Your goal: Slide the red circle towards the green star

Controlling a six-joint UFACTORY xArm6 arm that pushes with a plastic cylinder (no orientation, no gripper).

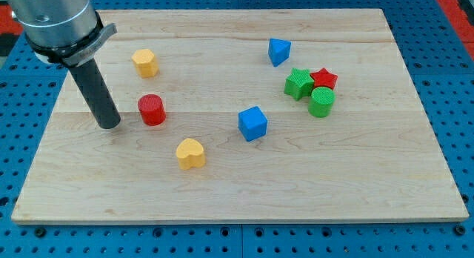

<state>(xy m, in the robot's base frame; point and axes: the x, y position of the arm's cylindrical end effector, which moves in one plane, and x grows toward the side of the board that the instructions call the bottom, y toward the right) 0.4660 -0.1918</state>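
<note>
The red circle (152, 109), a short red cylinder, stands on the wooden board (244, 187) at the view's left of centre. The green star (298, 84) lies far to its right, touching a red star (324, 78) and close to a green cylinder (321, 102). My tip (109, 125) rests on the board just left of the red circle, a small gap apart from it, slightly lower in the view.
A yellow hexagon block (145, 62) sits above the red circle. A yellow heart (190, 153) lies below and right of it. A blue cube (252, 123) lies between the red circle and the green star. A blue triangular block (278, 51) sits near the top.
</note>
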